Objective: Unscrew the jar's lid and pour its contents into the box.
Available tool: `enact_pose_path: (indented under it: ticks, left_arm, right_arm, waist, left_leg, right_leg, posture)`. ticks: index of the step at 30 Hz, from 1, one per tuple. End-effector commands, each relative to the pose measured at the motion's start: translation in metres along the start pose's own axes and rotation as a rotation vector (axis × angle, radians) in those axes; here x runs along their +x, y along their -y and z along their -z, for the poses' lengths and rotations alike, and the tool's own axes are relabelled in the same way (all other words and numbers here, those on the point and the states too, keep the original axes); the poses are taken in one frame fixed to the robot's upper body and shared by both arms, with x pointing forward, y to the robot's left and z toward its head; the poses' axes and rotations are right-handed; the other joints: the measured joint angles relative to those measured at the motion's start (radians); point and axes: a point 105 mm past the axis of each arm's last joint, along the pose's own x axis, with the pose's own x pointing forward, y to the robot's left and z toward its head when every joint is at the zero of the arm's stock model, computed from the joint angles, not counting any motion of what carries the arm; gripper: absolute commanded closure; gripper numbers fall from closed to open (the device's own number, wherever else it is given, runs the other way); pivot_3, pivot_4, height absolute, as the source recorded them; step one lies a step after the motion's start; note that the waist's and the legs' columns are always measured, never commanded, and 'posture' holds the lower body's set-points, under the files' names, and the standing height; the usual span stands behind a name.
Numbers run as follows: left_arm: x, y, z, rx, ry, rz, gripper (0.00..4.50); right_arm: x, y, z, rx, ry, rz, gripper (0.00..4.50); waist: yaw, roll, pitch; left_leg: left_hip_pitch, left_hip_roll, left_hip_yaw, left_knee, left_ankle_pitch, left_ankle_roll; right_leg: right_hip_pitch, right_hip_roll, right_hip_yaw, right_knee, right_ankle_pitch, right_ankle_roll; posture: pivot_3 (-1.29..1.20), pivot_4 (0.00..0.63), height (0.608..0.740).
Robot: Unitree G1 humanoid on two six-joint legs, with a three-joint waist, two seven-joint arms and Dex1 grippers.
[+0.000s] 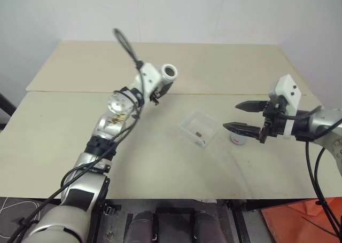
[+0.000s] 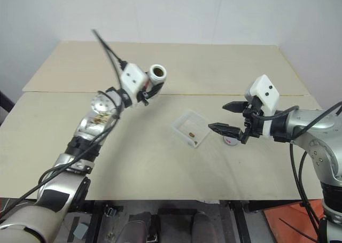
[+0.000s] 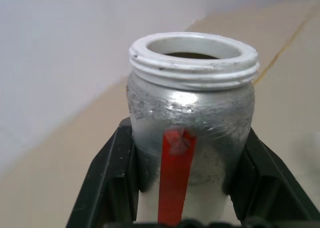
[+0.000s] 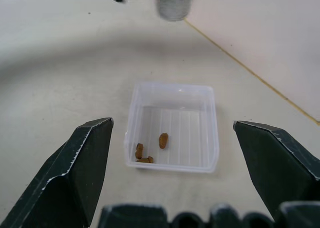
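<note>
My left gripper (image 3: 187,135) is shut on the silvery jar (image 3: 192,102), which has a red strip down its side. The jar (image 1: 169,72) is lidless with its white threaded mouth open, tilted and held above the table, up and to the left of the box. The clear plastic box (image 1: 202,120) lies on the table with brown pellet contents (image 4: 163,140) in it. My right gripper (image 1: 231,117) hovers open just right of the box, pointing at it. The lid (image 1: 238,139) lies on the table under its lower finger.
The cream table (image 1: 160,168) has a seam (image 1: 80,92) running across behind the box. A white wall stands beyond the far edge. Cables hang along both arms, and an orange sheet (image 1: 299,221) lies on the floor at the right.
</note>
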Motion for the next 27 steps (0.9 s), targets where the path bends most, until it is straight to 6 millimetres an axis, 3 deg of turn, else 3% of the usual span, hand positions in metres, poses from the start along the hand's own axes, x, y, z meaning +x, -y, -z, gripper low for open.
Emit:
enact_pose_path:
  ticks: [1, 6, 15, 23, 27]
  left_arm:
    - [-0.012, 0.006, 0.01, -0.132, -0.005, -0.024, 2.57]
    - [-0.022, 0.017, 0.036, -0.247, 0.005, -0.047, 2.57]
    - [-0.026, 0.025, 0.068, -0.273, -0.023, -0.068, 2.57]
    - [-0.042, 0.028, 0.076, -0.245, -0.05, -0.042, 0.02]
    - [-0.071, 0.022, 0.061, -0.176, -0.068, 0.059, 0.02]
  right_arm:
    - [-0.002, 0.002, -0.013, -0.059, 0.046, 0.015, 0.03]
    - [0.001, 0.001, -0.012, -0.066, 0.047, 0.007, 0.03]
    - [0.004, -0.005, -0.011, -0.065, 0.046, -0.017, 0.03]
    - [0.006, -0.008, -0.011, -0.063, 0.051, -0.033, 0.0]
    - [0.003, -0.008, -0.01, -0.061, 0.049, -0.03, 0.0]
  waist:
    - [0.0, 0.0, 0.0]
    - [0.006, 0.0, 0.0]
    - [0.008, 0.0, 0.0]
    - [0.006, 0.0, 0.0]
    - [0.002, 0.0, 0.0]
  left_leg:
    - [0.002, 0.0, 0.0, 0.0, 0.0, 0.0]
    - [0.009, 0.0, -0.001, -0.001, -0.001, 0.002]
    - [0.01, 0.0, -0.001, -0.001, -0.001, 0.002]
    - [0.01, 0.0, -0.001, -0.001, -0.001, 0.002]
    - [0.01, 0.0, -0.001, -0.002, -0.001, 0.002]
  right_leg:
    - [0.002, 0.0, 0.0, 0.0, 0.0, 0.0]
    - [0.01, 0.0, -0.001, -0.002, 0.0, 0.0]
    - [0.011, 0.0, 0.0, -0.002, 0.0, -0.001]
    - [0.011, -0.001, 0.0, -0.003, 0.0, -0.001]
    - [0.01, -0.001, 0.0, -0.002, 0.0, -0.001]
  posture:
    - [0.0, 0.15, 0.74]
    - [0.0, 0.15, 0.74]
    - [0.0, 0.15, 0.74]
    - [0.0, 0.15, 0.74]
    - [0.0, 0.15, 0.74]
